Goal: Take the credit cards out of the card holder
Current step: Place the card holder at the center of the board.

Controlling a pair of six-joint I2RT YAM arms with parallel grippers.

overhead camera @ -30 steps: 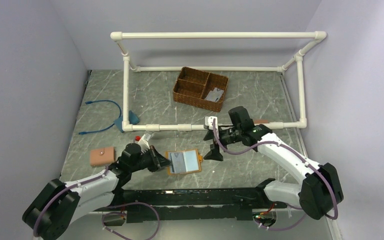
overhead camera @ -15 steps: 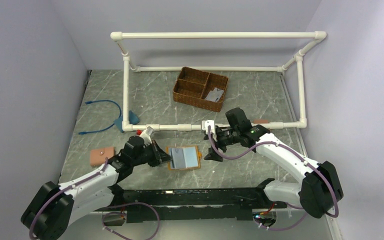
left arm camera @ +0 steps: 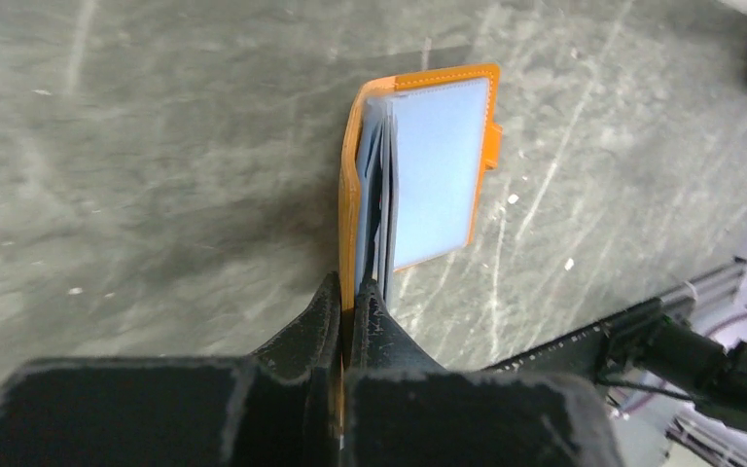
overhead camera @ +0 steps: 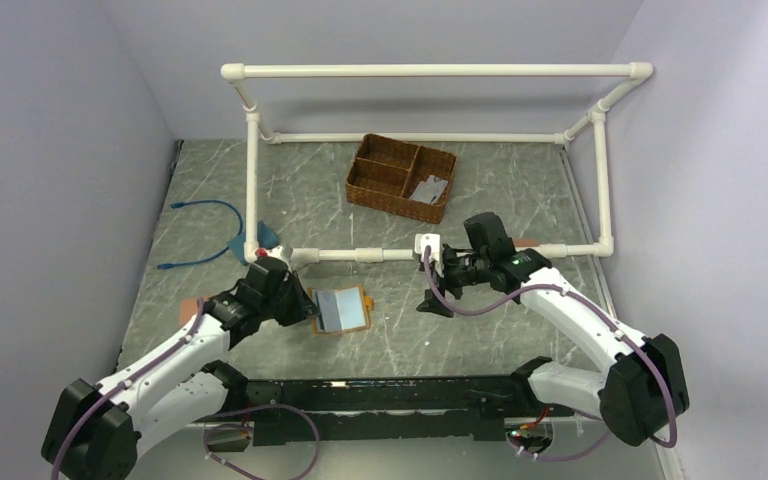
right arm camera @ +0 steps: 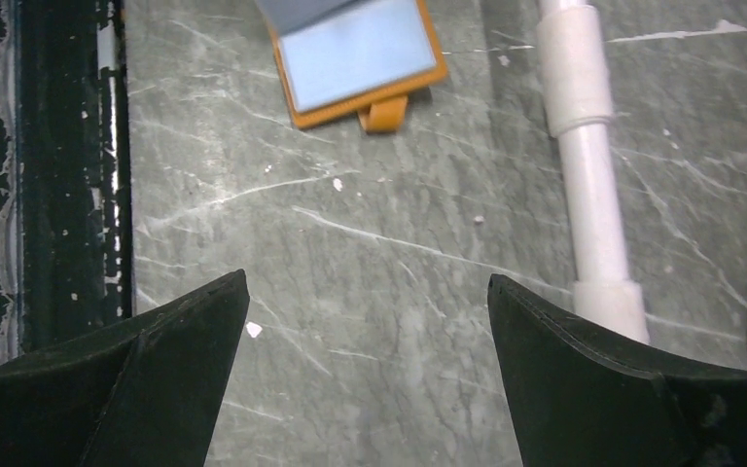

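Here one card holder (left arm camera: pixel 428 165) sits pinched in the left gripper (left arm camera: pixel 353 294), the right gripper (right arm camera: pixel 368 284) spread wide.

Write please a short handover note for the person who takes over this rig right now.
Left gripper: shut on the orange cover edge of the card holder, which is open with its blue-grey slots showing.
Right gripper: open, empty, hovering to the right of the holder.
Cards: a few pale ones lie in the right compartment of the basket.
Done: those cards appear to be out.
Left: check the slots. No view shows whether any card remains inside.
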